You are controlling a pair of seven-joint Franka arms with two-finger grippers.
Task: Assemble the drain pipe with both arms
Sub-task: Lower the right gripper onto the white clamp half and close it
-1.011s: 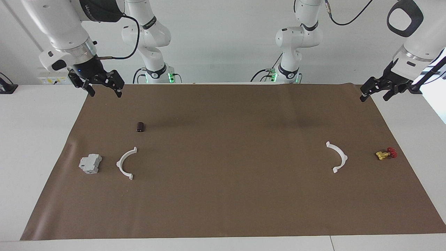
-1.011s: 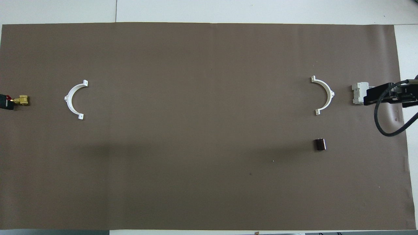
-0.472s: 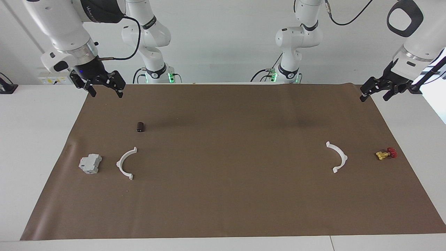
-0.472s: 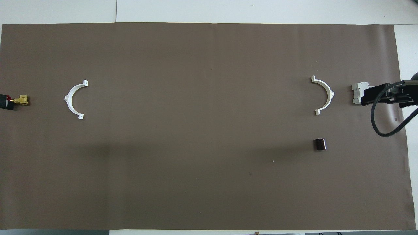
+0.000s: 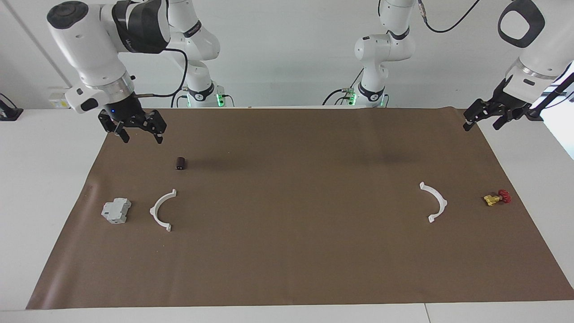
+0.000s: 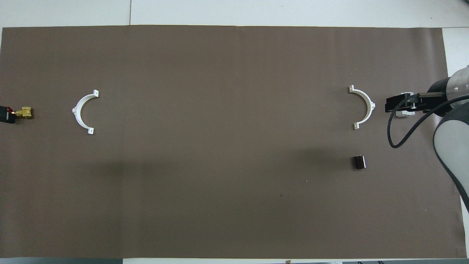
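A matt brown paper sheet [image 5: 287, 251] covers the smooth white bench [image 5: 40, 188]. Both half-rings [image 5: 161, 210] [image 5: 435, 202] look like smooth white plastic; the valve [image 5: 493, 198] has brassy metal with a red handle.

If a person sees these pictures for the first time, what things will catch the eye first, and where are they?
Two white half-rings lie far apart on the brown mat: one half-ring toward the right arm's end, beside a grey block, the other half-ring toward the left arm's end, beside a yellow valve. The right claw hangs open over the mat near a small dark cylinder; the left claw waits open at the mat's corner.
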